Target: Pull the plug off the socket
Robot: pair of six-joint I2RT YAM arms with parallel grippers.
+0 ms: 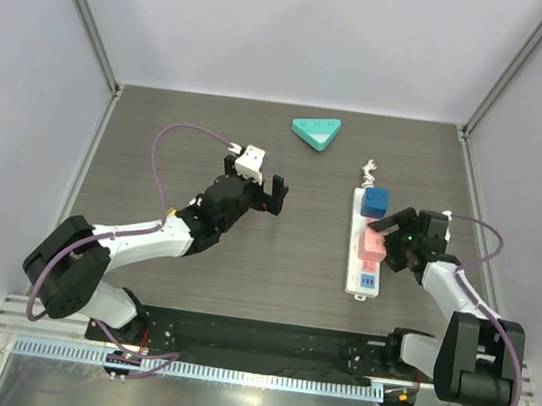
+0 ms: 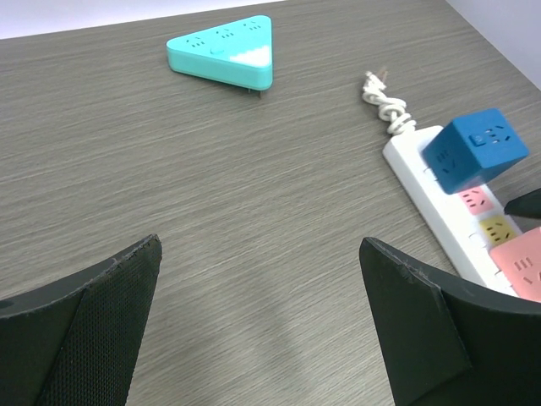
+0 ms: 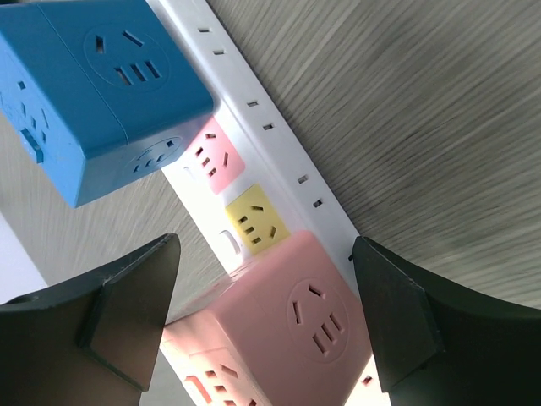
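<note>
The socket is a long white strip lying on the right of the table, with pink and yellow outlets showing. Two cube plugs sit in it: a blue one at the far end and a pink one at the middle. My right gripper straddles the pink plug, its fingers open around it. The blue plug sits in the strip just beyond it. My left gripper hovers wide open over bare table at centre left, holding nothing.
A teal triangular socket lies at the back centre. The strip's short white cord is coiled at its far end. White walls close in the table on three sides.
</note>
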